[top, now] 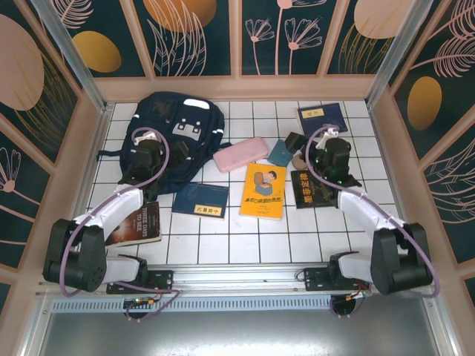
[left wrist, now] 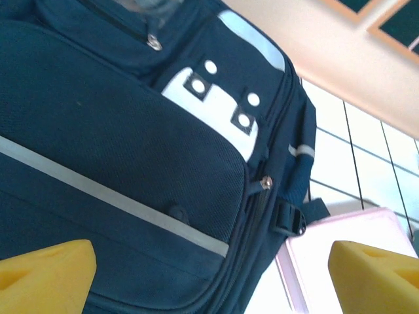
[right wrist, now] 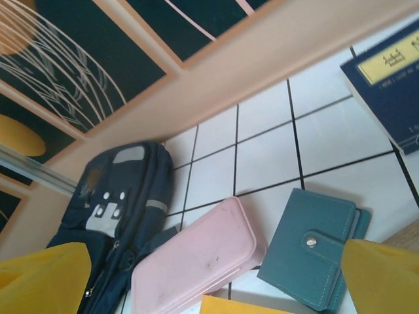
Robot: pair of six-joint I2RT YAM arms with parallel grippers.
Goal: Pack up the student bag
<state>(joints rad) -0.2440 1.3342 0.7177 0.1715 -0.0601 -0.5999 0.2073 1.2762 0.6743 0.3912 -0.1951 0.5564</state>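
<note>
Barely started: student bag (top: 174, 122) lies far-left on the worktop (top: 245, 237), looks zipped. Pink pencil case (top: 240, 154), teal wallet (top: 280, 152), yellow book (top: 263, 190) and other books all outside. Left claw (top: 147, 148) apart, empty, over bag; right claw (top: 326, 157) apart, empty, near wallet.

Dark teal walls (top: 197, 37) with gold discs and pale leaf outlines, framed in peach trim (top: 237, 87). White tiles (top: 215, 245) below, dark grout.
</note>
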